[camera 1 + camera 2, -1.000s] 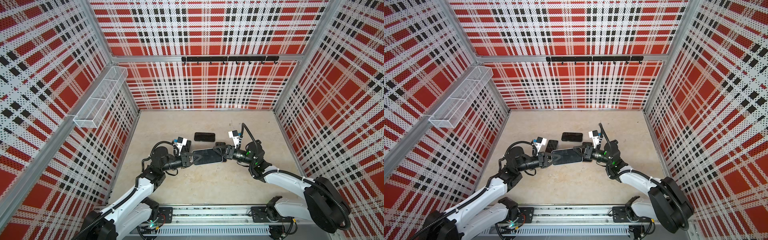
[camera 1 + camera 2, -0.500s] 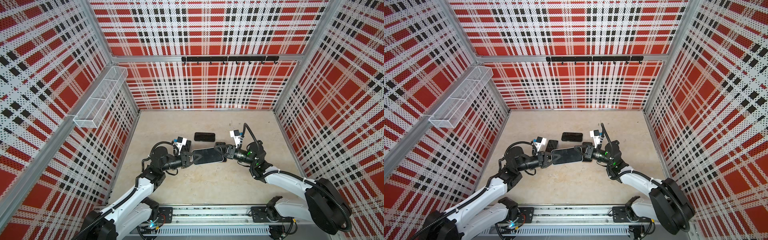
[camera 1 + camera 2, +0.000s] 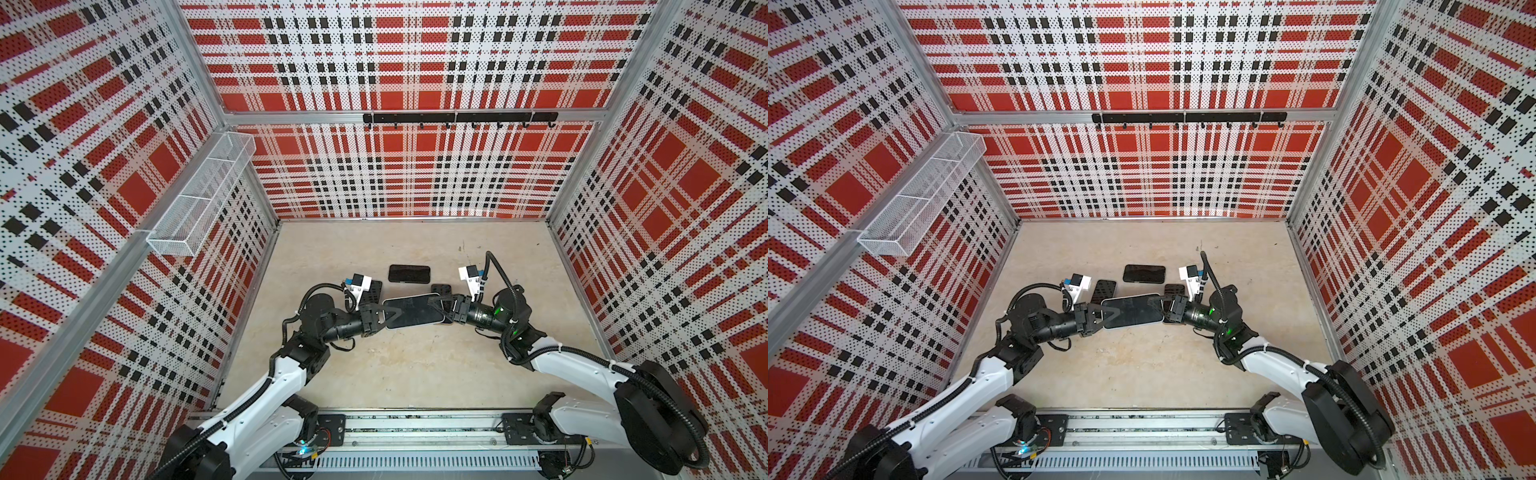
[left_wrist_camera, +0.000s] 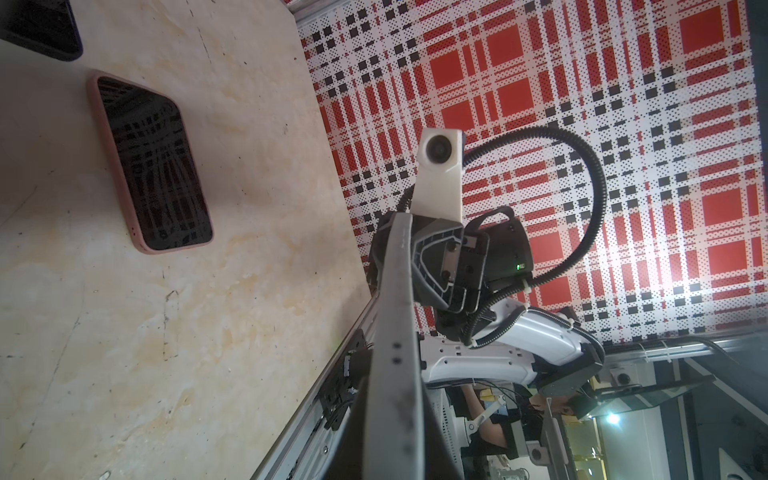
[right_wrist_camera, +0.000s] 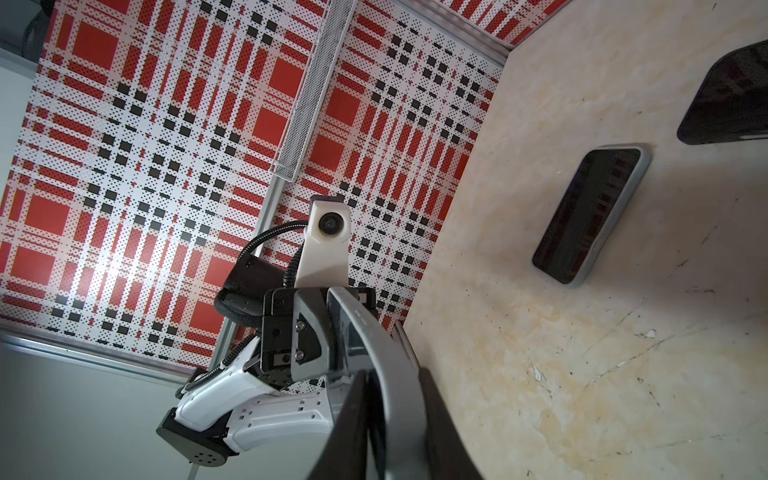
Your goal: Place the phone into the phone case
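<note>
tabletop (image 3: 415, 374): beige, stone-look, matt, scuffed, faint stains
walls (image 3: 415, 174): perforated panels, plaid print, matt
frame (image 3: 291, 118): bare metal rails, brushed, dull sheen
basket (image 3: 199, 199): white wire mesh, metal
hook rail (image 3: 457, 117): black, matt
arm shells (image 3: 282, 378): white plastic, smooth, glossy; joints black, matt
cable conduit (image 4: 601, 195): black corrugated plastic
phone case (image 4: 392, 374): pale grey, matt, smooth, rubbery look
phone (image 3: 411, 311): dark glass face, glossy
pink-cased phone (image 4: 153, 166): matt pink rim, glossy reflective screen
grey-cased phone (image 5: 590, 216): matt rim, glossy screen
black phone (image 3: 409, 274): glossy black
</note>
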`<move>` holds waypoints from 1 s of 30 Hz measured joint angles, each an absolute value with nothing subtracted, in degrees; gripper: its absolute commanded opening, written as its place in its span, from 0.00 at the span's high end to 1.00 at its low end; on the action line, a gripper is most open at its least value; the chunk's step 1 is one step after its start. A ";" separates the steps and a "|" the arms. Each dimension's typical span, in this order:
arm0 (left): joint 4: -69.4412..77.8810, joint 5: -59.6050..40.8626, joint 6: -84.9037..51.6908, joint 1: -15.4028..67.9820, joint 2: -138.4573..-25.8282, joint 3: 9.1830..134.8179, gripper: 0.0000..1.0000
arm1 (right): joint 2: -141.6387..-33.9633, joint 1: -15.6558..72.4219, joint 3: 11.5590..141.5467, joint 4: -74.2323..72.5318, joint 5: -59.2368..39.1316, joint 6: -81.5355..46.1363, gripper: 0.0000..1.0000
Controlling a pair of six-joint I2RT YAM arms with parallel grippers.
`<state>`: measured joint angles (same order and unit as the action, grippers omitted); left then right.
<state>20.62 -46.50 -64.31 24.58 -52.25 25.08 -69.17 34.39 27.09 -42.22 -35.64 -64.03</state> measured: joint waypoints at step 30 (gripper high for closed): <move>-18.85 -21.41 -46.33 20.25 -36.97 32.01 0.11 | -65.89 48.82 25.58 -19.25 -12.47 -61.08 1.00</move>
